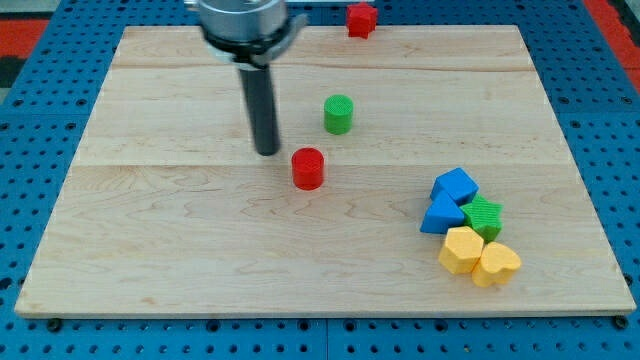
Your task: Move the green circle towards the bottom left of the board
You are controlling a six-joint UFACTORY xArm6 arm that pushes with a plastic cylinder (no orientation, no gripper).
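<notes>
The green circle (339, 114) is a short green cylinder standing on the wooden board (180, 230), a little above the board's middle. My tip (267, 151) is the lower end of the dark rod, to the left of and slightly below the green circle, with a gap between them. A red cylinder (308, 168) stands just right of and below my tip, not touching it.
A red block (361, 19) sits at the board's top edge. At the lower right is a tight cluster: two blue blocks (455, 186) (441, 214), a green star-like block (484, 216), and two yellow blocks (462, 249) (496, 263).
</notes>
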